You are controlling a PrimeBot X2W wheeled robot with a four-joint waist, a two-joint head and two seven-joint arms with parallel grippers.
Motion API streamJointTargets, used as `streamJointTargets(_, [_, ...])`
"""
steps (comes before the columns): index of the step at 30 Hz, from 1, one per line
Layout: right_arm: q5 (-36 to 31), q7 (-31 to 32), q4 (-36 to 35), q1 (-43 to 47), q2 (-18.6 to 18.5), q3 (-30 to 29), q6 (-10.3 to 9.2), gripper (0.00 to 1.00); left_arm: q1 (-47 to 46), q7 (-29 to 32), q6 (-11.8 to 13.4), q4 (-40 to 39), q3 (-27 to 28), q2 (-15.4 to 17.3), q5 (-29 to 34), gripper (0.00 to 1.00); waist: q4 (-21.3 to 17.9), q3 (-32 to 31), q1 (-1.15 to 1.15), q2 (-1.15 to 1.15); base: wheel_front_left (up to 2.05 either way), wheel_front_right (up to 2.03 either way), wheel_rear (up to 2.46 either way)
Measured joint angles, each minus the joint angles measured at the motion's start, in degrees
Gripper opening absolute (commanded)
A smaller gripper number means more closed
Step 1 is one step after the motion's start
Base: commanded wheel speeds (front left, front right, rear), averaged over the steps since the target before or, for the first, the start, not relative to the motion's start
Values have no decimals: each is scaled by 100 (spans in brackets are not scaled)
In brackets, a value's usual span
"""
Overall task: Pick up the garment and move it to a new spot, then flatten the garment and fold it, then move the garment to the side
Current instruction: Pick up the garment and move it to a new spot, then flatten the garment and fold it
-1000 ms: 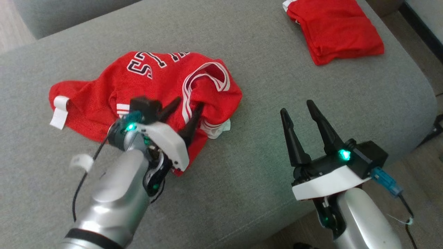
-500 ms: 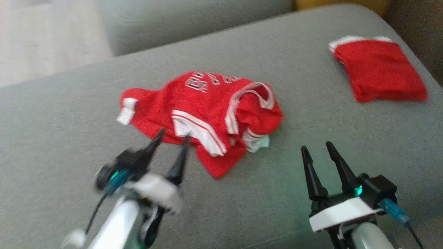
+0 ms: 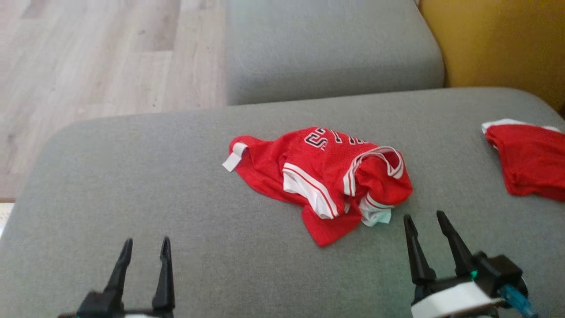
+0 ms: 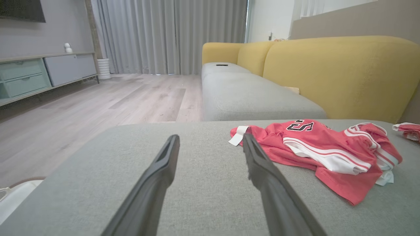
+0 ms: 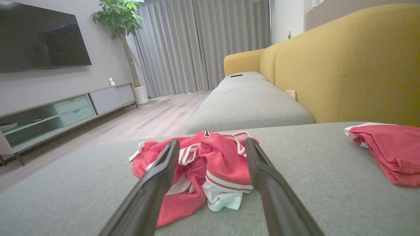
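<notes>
You are, I judge, at the flattening step: the red garment point(image 3: 326, 176) lies crumpled in the middle of the grey cushion point(image 3: 132, 185), your left gripper point(image 3: 146, 240) and right gripper point(image 3: 423, 215) stand spread and empty, so next you should reach for its edges.

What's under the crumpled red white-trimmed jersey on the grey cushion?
Grey fabric cushion shows around the red jersey; a pale cloth corner pokes from its near edge. Anything beneath the heap is covered.

Jersey point(image 5: 216, 164), red, crumpled: is being seen between the spread fingers of the right gripper point(image 5: 211, 142), on the grey seat point(image 5: 311, 183). Folded red cloth point(image 5: 387, 150): is being shown apart, at the view's right. TV point(image 5: 39, 39): is being shown upper left.
</notes>
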Motion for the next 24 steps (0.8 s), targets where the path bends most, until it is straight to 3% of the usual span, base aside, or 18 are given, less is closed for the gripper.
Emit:
streamJointTargets(8, [-29, 0, -94, 480, 13, -152, 0, 100, 776, 0, 63, -508, 119, -183, 142, 100, 155, -236, 0, 0, 0, 0, 0])
streamJointTargets(24, [16, 0, -18, 525, 18, 63, 0, 100, 705, -1, 13, -599, 103, -198, 235, 100, 160, -245, 0, 0, 0, 0, 0])
